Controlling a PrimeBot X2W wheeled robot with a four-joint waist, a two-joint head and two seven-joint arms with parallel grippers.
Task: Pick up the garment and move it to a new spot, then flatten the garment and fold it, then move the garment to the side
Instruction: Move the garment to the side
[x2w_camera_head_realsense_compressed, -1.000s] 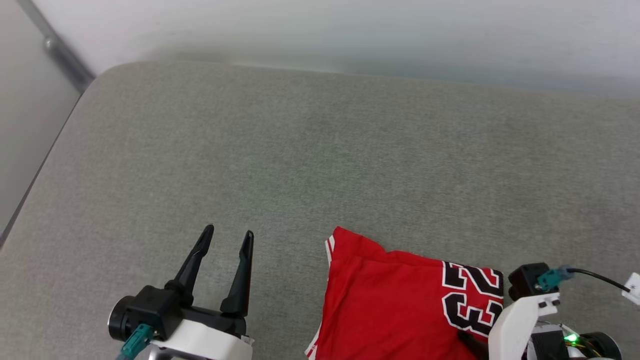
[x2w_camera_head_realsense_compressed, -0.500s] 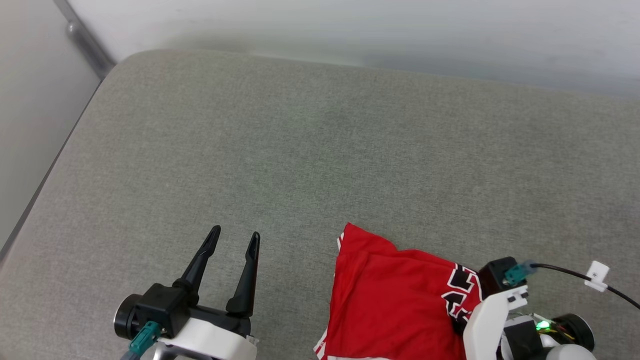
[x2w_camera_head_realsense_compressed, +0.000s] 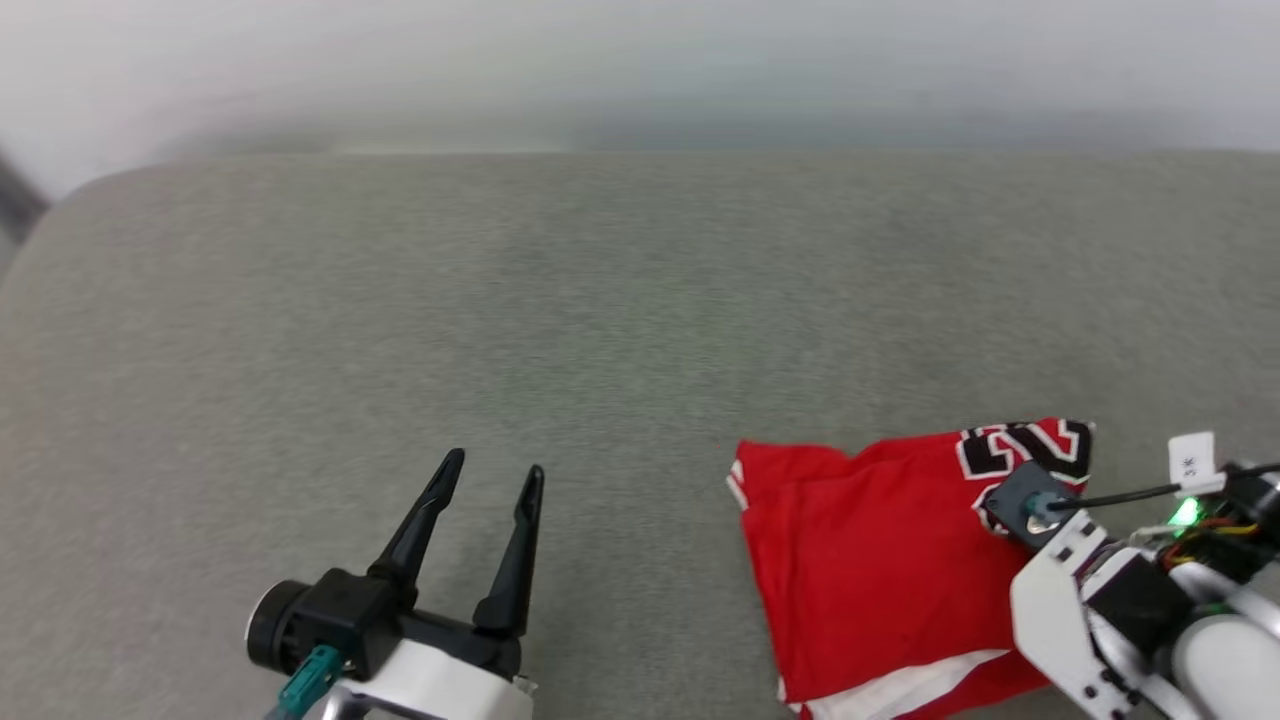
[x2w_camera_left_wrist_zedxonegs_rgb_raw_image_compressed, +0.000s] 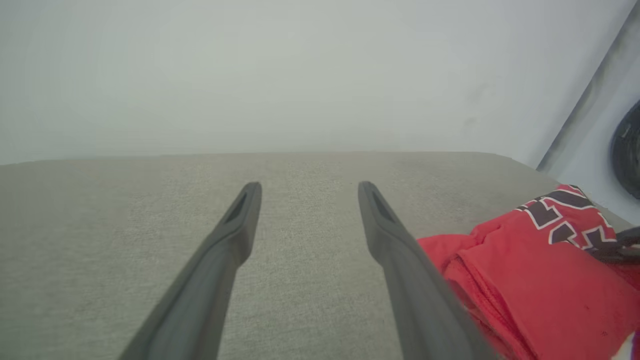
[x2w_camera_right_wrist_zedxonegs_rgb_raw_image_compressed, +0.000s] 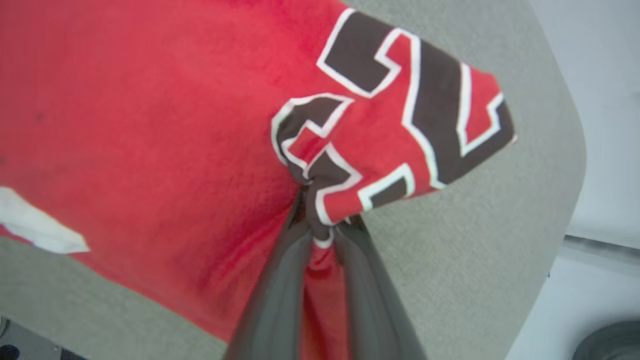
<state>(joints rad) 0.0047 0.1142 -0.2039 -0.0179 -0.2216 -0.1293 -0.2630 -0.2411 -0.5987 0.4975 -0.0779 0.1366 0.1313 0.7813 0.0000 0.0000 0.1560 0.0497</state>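
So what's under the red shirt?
The red shirt lies folded on the grey cushion, which shows around it. Straight beneath, the cloth covers everything, so anything else there cannot be seen. The right gripper pinches its numbered corner.

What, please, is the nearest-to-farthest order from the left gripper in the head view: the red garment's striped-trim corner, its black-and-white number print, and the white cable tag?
1. Red garment's striped-trim corner, right of the left gripper.
2. Black-and-white number print, farther right.
3. White cable tag, far right.
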